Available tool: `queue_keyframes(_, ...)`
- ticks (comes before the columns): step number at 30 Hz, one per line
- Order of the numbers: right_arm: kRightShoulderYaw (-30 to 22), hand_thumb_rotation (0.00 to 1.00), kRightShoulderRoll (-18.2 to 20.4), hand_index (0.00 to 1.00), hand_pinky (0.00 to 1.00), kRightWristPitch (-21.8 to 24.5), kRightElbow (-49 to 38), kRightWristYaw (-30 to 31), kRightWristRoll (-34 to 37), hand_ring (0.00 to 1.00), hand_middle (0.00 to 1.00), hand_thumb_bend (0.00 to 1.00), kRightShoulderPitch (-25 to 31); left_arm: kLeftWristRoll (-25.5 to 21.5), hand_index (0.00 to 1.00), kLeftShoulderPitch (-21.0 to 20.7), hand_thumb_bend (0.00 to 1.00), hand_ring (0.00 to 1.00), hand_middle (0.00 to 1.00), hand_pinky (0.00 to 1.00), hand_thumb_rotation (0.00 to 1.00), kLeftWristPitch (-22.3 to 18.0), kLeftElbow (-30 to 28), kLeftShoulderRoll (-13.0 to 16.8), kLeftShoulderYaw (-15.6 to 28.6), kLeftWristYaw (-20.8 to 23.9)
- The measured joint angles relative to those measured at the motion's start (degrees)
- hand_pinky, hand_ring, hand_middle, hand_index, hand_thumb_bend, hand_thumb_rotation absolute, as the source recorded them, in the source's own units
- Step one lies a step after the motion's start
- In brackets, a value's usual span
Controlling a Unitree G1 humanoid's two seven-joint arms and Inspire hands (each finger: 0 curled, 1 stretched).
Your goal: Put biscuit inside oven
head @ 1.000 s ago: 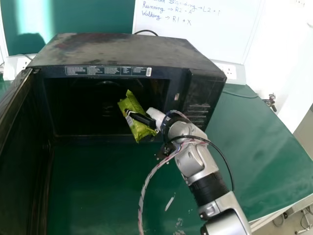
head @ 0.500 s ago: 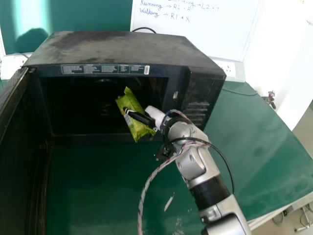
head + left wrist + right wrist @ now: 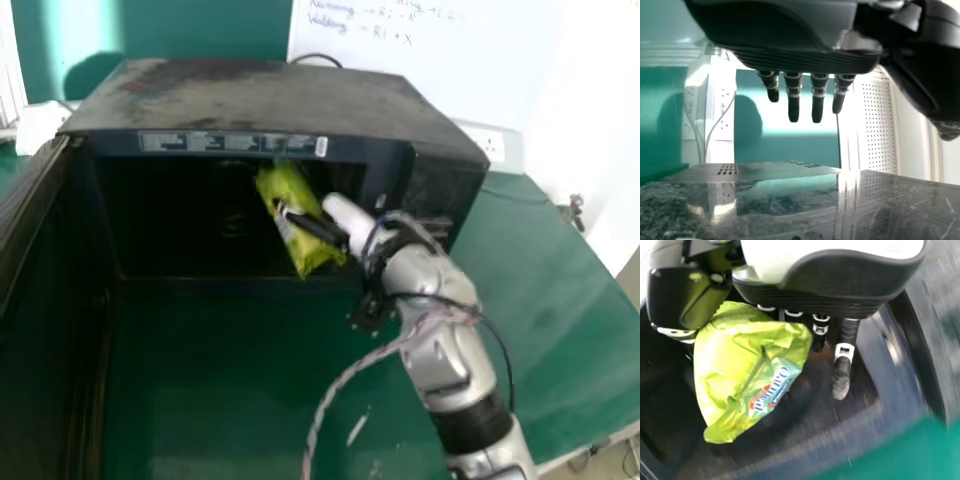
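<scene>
In the head view, my right hand (image 3: 318, 228) is at the open front of the black oven (image 3: 290, 95), its thumb and fingers around the green biscuit packet (image 3: 296, 225). The packet hangs tilted in front of the dark cavity. In the right wrist view, the packet (image 3: 745, 365) is pinched beside the thumb of my right hand (image 3: 825, 307), with one finger stretched out apart from it. My left hand (image 3: 805, 55) hangs in the left wrist view with its fingers extended, above a shiny dark surface.
The oven door (image 3: 40, 330) stands swung out at the left. A green table (image 3: 250, 400) bears the oven. Behind are a whiteboard (image 3: 450, 60) and a wall socket (image 3: 490, 145). Loose cables (image 3: 350, 375) hang from the right arm.
The head view has shifted slightly, so the oven, arm and packet all appear a little farther right. My right hand keeps hold of the packet at the oven opening.
</scene>
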Motion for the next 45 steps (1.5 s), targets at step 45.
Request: queue_keyframes(45, 0.0, 0.15, 5.4, 0.49, 0.49, 0.8, -0.1, -5.1, -1.4, 0.63, 0.65, 0.52, 3.3, -0.2, 1.00, 2.5, 1.00, 0.91, 0.93, 0.99, 1.00, -0.4, -2.9, -0.5, -0.1, 0.9)
